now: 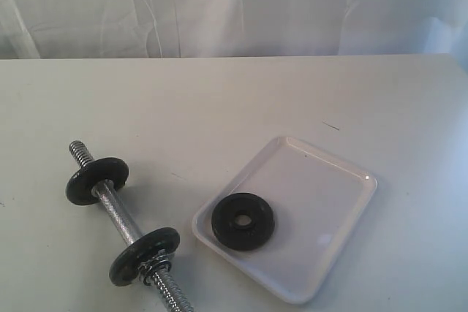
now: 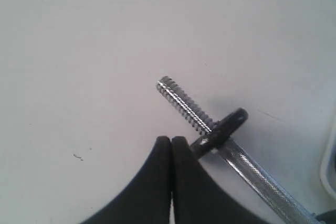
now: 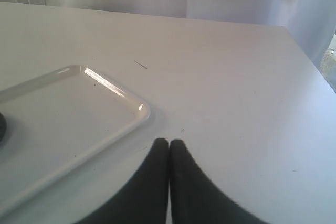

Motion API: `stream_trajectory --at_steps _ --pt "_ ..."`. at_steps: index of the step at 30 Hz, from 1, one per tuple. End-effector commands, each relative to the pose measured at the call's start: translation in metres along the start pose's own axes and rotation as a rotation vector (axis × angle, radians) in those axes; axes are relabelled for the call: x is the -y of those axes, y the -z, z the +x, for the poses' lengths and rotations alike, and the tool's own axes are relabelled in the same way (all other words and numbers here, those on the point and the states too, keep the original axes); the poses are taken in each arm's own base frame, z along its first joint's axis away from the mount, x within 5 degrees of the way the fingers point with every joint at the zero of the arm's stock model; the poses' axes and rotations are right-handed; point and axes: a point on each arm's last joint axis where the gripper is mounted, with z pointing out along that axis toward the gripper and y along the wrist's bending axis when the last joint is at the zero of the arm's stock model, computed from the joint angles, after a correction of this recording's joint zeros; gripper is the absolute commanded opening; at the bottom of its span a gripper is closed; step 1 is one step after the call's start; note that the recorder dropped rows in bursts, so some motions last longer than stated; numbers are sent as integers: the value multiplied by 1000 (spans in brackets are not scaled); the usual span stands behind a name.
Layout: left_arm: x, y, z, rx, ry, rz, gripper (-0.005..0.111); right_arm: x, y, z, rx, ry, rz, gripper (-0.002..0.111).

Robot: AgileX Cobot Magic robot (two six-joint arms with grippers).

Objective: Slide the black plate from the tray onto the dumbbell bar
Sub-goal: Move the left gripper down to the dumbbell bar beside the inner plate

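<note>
White tabletop (image 1: 219, 100) shows the job unstarted: the black plate (image 1: 243, 221), a matte disc with raised hub and centre hole, lies flat toward the 8 o'clock corner of the tray (image 1: 351, 173), the dumbbell bar (image 1: 117, 210) apart at the tray's 9 o'clock, while the left gripper (image 2: 170, 145) and right gripper (image 3: 168, 148) hover pinched together, empty.

Exterior view looks down from the near side over the counter (image 1: 234, 100). Close wrist views share its dumbbell bar (image 2: 184, 103), left, and tray (image 3: 113, 85), right.
</note>
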Motion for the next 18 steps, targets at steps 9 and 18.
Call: stream_trajectory --at_steps 9,18 --pt "74 -71 -48 -380 -142 175 0 0 0 0 8 3 -1 0" --pt "65 -83 -45 -497 230 36 0 0 0 0 8 3 -1 0"
